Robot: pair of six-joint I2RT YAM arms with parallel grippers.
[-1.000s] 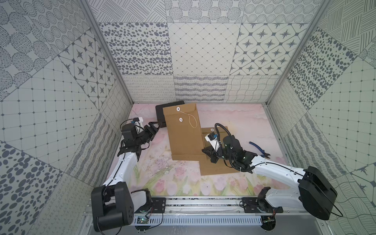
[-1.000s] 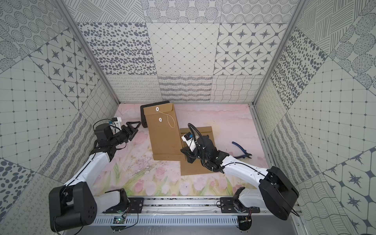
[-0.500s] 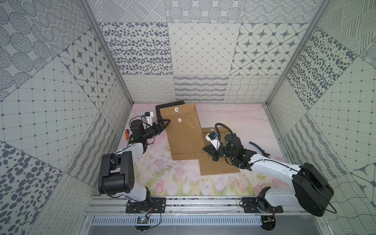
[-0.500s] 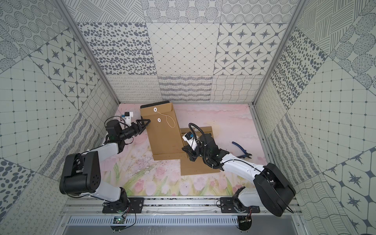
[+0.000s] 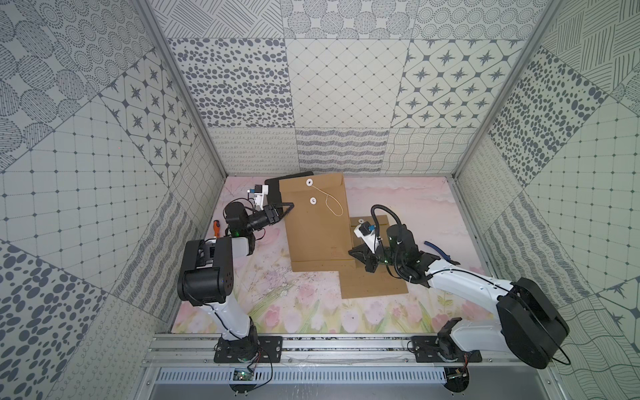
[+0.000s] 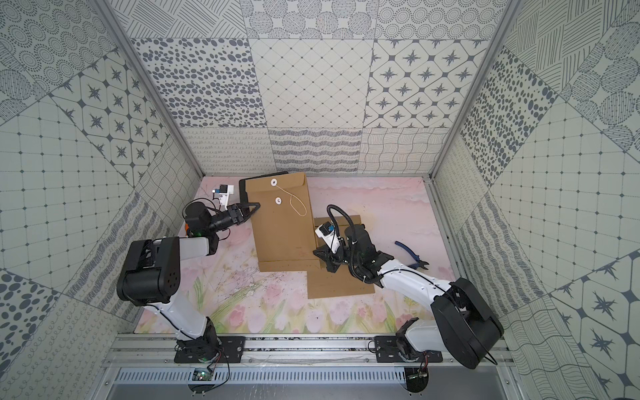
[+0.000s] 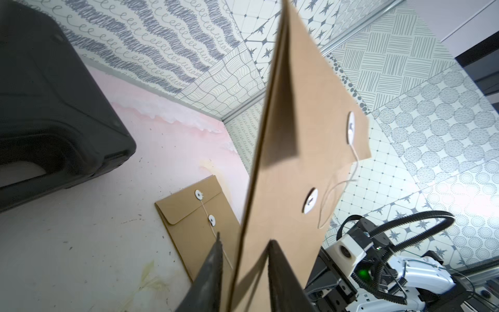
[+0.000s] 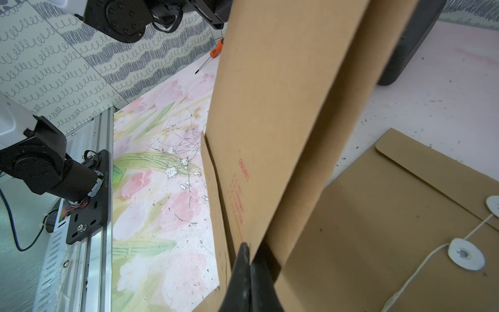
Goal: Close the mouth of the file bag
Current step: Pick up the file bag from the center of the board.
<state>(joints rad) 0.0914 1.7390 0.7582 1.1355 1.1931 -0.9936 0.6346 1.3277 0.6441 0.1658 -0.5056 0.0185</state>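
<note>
1. Left wrist view: my left gripper (image 7: 244, 240) straddles the side edge of the file bag (image 7: 297, 162), jaws apart with a gap on each side, not yet pinching
2. My right gripper (image 8: 253, 247) is clenched on the bag's bottom corner and holds it tilted up off the tabletop (image 7: 108, 243), above a second bag (image 7: 189, 229) lying flat
3. In a top view the flap (image 5: 329, 183) at the far end looks folded over but unfastened, with the string (image 5: 334, 206) loose
4. I judge pinching comes next: close gently, square to the paper, below the flap
5. Pulling against my right grip could crease the bag
</note>
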